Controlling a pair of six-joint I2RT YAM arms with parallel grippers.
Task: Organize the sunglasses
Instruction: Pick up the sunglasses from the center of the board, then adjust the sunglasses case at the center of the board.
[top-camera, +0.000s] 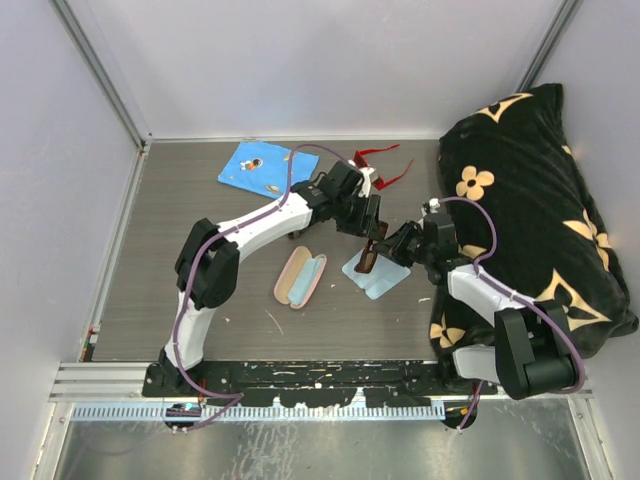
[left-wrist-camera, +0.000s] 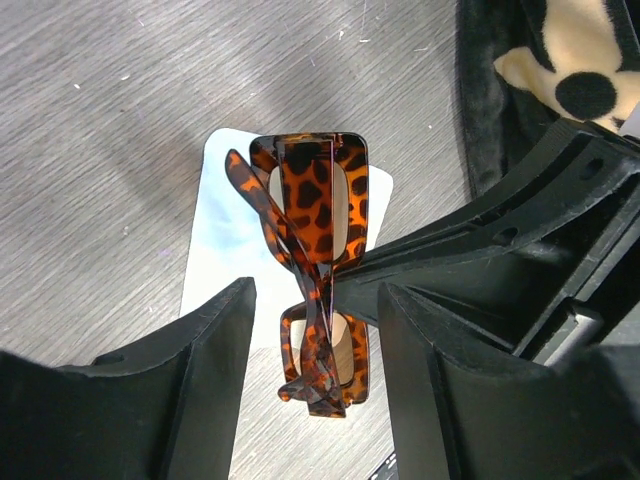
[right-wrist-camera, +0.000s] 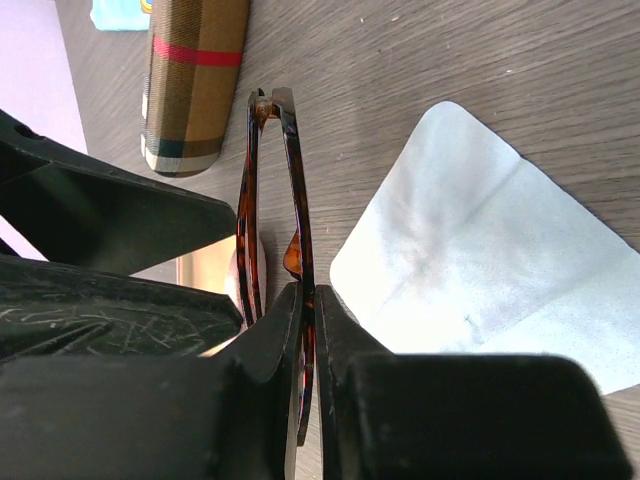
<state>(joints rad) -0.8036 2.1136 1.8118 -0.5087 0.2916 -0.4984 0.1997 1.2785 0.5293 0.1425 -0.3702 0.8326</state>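
Note:
The dark brown tortoiseshell sunglasses (top-camera: 368, 259) are folded and held on edge above a light blue cloth (top-camera: 380, 277). My right gripper (top-camera: 387, 247) is shut on their frame; in the right wrist view the gripper (right-wrist-camera: 308, 292) pinches the rim of the sunglasses (right-wrist-camera: 297, 170). My left gripper (top-camera: 368, 228) is open. In the left wrist view it (left-wrist-camera: 315, 300) straddles the sunglasses (left-wrist-camera: 322, 195) without touching them. The red sunglasses (top-camera: 381, 164) lie open at the back of the table.
A pink oval case (top-camera: 300, 277) lies left of the cloth. A plaid tan case (right-wrist-camera: 195, 80) lies beyond the held pair. A blue cloth (top-camera: 262, 167) lies at the back left. A big black patterned cushion (top-camera: 540, 200) fills the right side.

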